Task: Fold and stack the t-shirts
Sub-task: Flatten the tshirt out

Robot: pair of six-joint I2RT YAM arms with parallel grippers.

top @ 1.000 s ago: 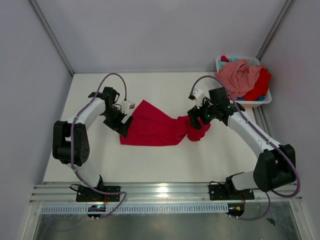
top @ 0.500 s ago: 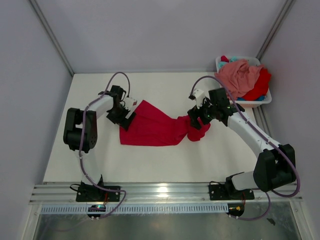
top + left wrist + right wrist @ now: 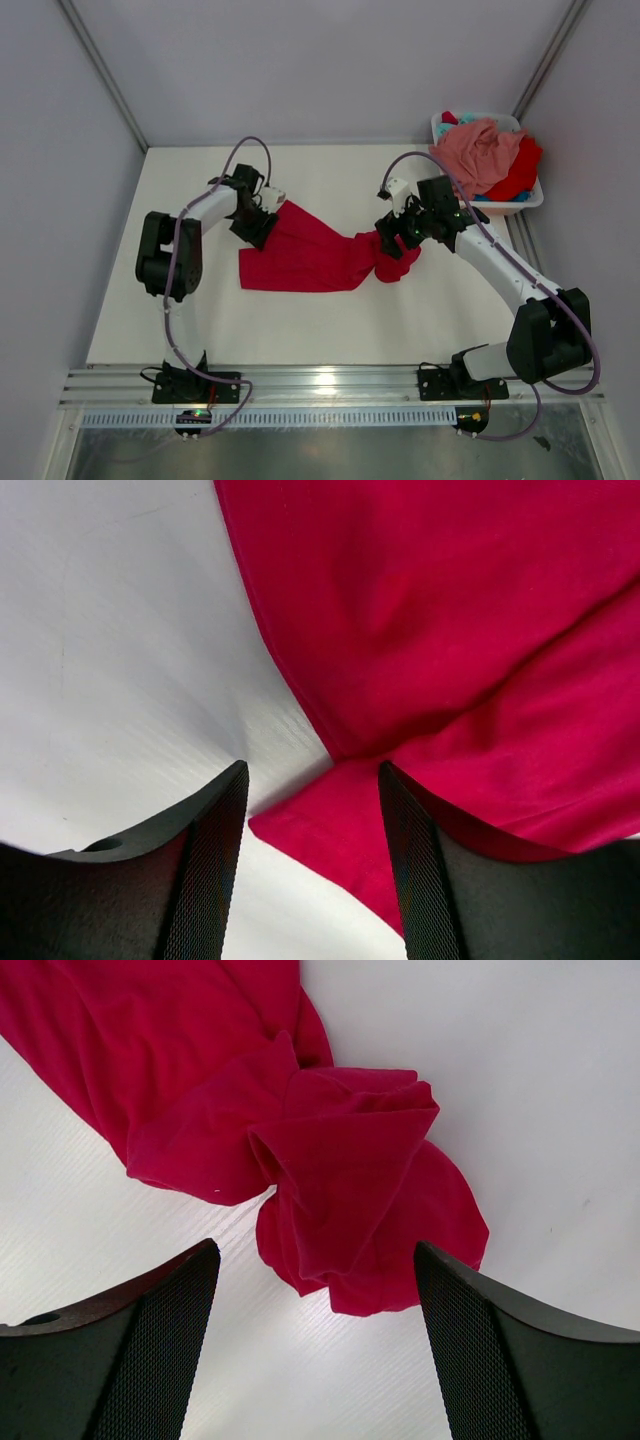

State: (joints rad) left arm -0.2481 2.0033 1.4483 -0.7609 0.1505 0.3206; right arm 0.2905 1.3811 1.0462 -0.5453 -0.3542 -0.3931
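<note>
A bright red t-shirt [image 3: 310, 255] lies spread across the middle of the white table, bunched into a crumpled lump at its right end [image 3: 350, 1195]. My left gripper [image 3: 262, 222] is open over the shirt's upper left edge; in the left wrist view a red corner [image 3: 330, 820] lies between the open fingers. My right gripper [image 3: 392, 240] is open and empty just above the bunched right end. More shirts, salmon pink [image 3: 480, 150], red [image 3: 520, 172] and a bit of teal, are heaped in the basket.
The white plastic basket [image 3: 535, 200] stands at the back right corner. Grey walls enclose the table on three sides. A metal rail [image 3: 320, 385] runs along the near edge by the arm bases.
My left gripper has moved up and to the right along the shirt's left edge, towards its upper corner. The right arm and the shirt's right end have stayed put.
</note>
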